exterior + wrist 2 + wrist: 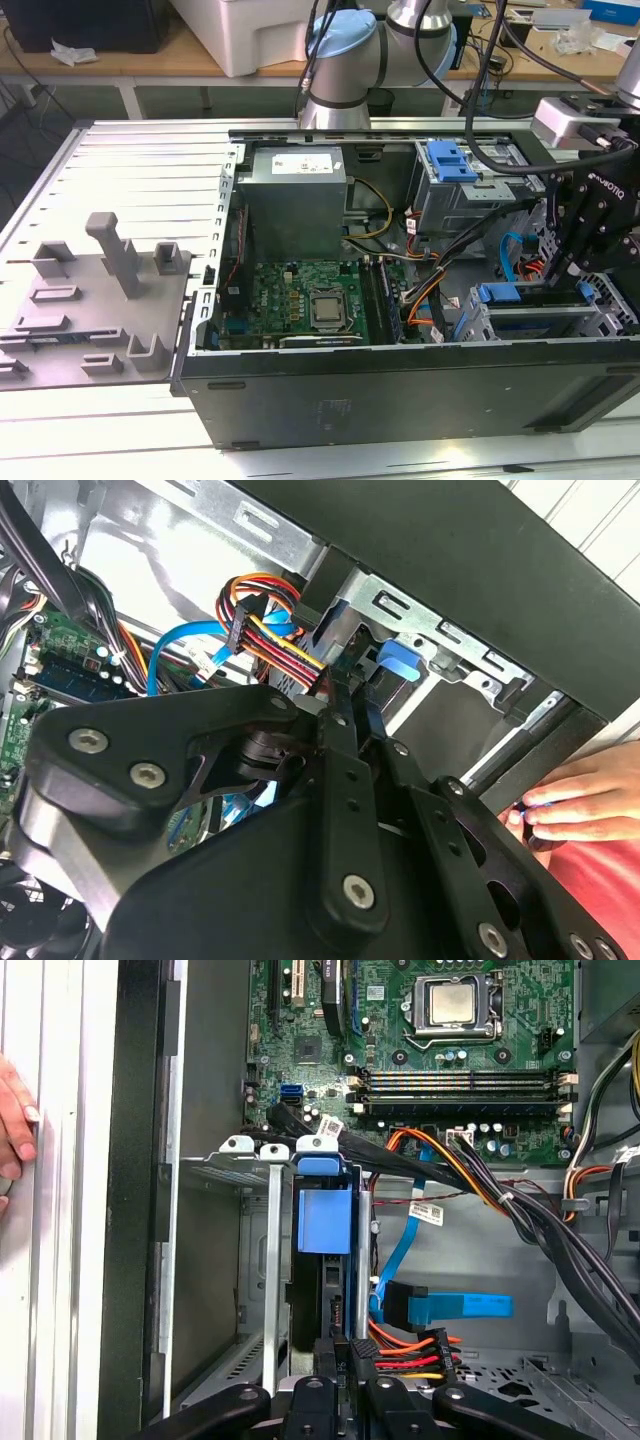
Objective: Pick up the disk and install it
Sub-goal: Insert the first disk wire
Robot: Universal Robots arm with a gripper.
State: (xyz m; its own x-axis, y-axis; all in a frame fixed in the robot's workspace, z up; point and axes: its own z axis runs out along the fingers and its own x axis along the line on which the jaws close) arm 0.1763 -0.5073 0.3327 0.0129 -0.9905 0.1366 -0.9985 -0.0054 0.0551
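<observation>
Disk (323, 1222) is seated in the drive cage (268, 1260) slot; gripper (340, 1355) is closed on its rear edge, not yet released.

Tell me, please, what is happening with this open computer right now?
The robot arm's pincer is down inside the open computer case, at the drive cage by its front corner. The disk in its blue carrier stands in a cage slot, directly below the pincer. A person's hand is beside the case.
</observation>
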